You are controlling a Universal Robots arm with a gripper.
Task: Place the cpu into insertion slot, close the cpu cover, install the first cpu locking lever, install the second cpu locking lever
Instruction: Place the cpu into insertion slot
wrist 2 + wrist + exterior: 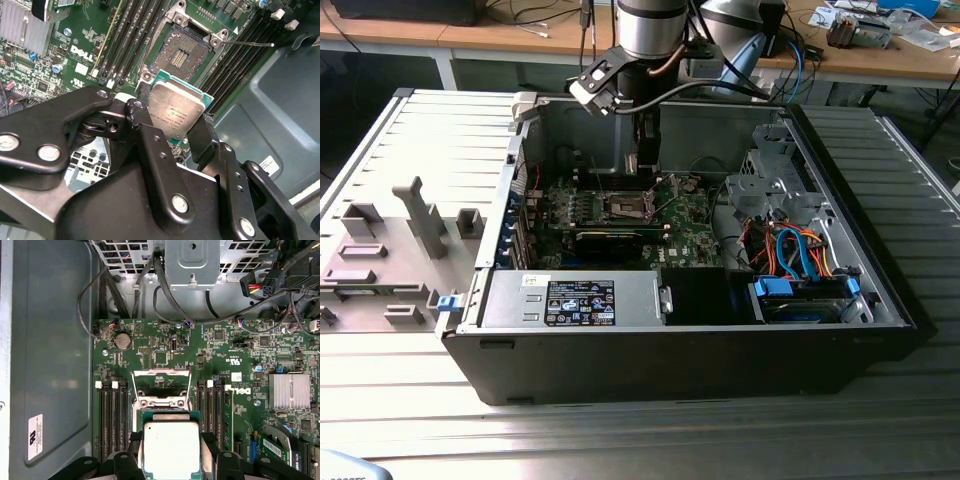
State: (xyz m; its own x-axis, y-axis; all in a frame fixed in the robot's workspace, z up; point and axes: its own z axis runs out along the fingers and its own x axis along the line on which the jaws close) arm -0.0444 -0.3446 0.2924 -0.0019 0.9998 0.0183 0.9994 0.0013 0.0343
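My gripper (172,125) is shut on the cpu (176,106), a flat square chip with a pale silver top and a green rim. Both wrist views show the cpu (171,447) pinched at its two side edges by the black fingers (134,446). It hangs above the motherboard, just short of the open insertion slot (182,52), whose contact field lies bare. The cpu cover (161,374) stands swung up at the slot's far side. A thin locking lever (250,44) sticks out beside the slot. In the exterior view the gripper (645,165) hovers over the slot (625,207) inside the open case.
Memory slots (111,420) flank the slot on both sides. A finned heatsink (289,390) and a long black card (615,240) sit on the board. The drive cage (770,180), orange and blue cables (800,255) and power supply (575,300) crowd the case. A grey fixture tray (390,250) lies outside.
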